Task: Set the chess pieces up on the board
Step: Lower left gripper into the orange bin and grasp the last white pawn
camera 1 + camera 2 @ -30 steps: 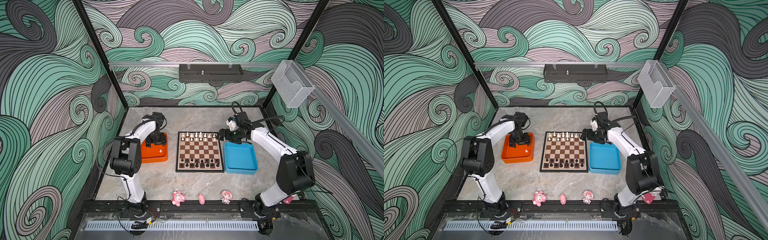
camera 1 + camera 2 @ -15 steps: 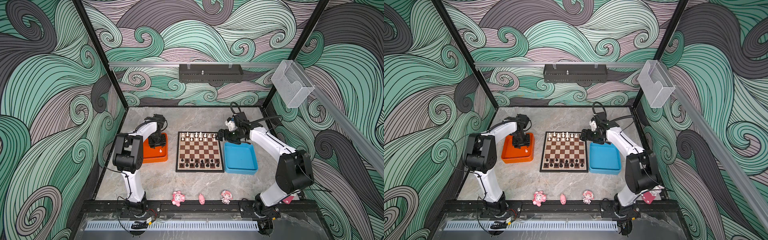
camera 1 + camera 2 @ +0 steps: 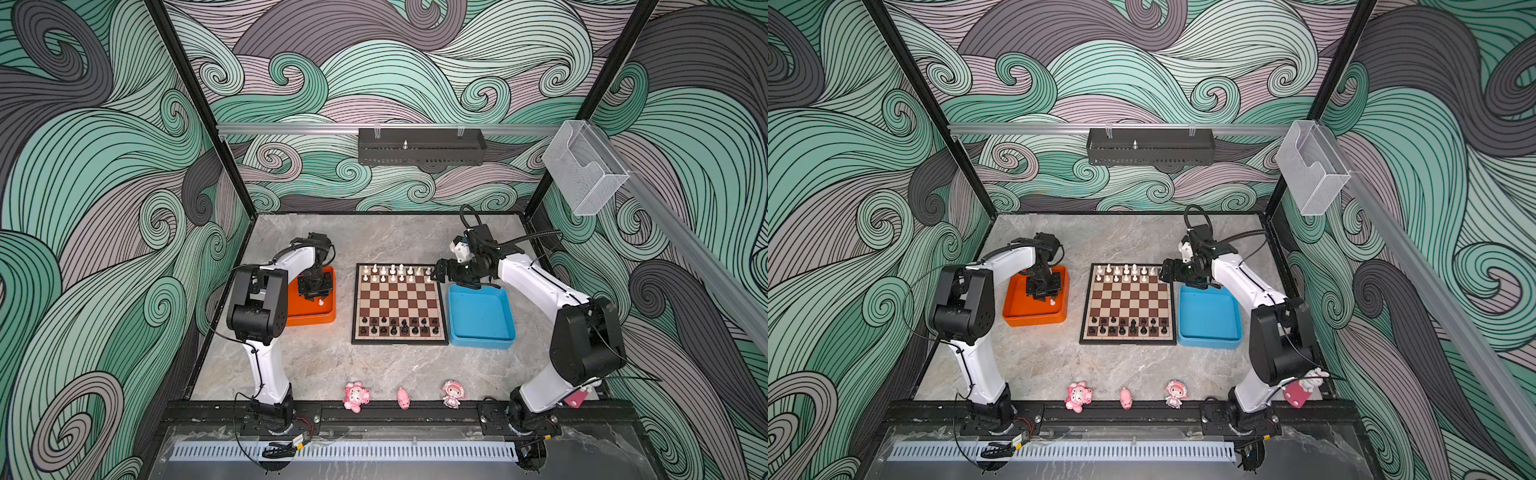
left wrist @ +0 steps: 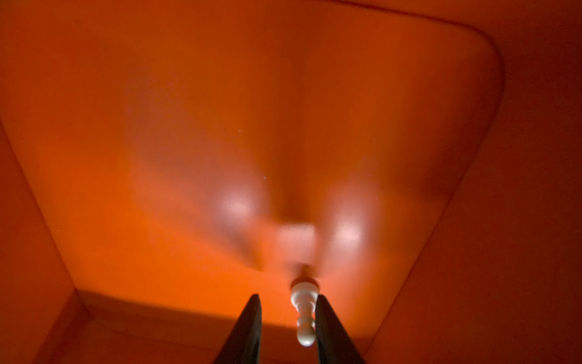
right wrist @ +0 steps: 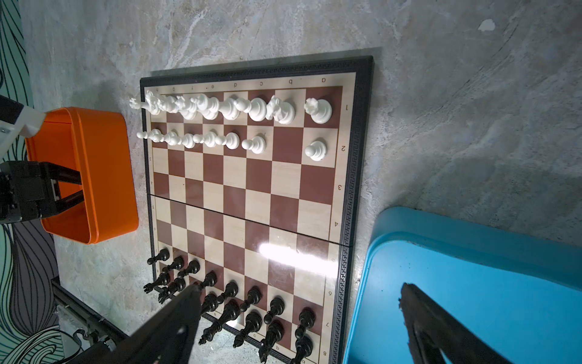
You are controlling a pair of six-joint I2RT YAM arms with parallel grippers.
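Pinch the likely light, slick white pawn (image 4: 304, 302) mid-stem by the orange tray's (image 3: 311, 321) right edge, left gripper (image 4: 287, 297) narrow, unclamped.

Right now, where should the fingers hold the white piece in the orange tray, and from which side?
Probably its slim stem below the head, coming from the head end: the white piece points its head at the left gripper, whose fingers flank it.

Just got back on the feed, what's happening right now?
The left gripper is down in the orange tray, jaws either side of a white pawn, not yet clamped. The right gripper hangs open at the far corner of the board, beside the blue tray, holding nothing. The board is almost set: one white pawn square is bare.
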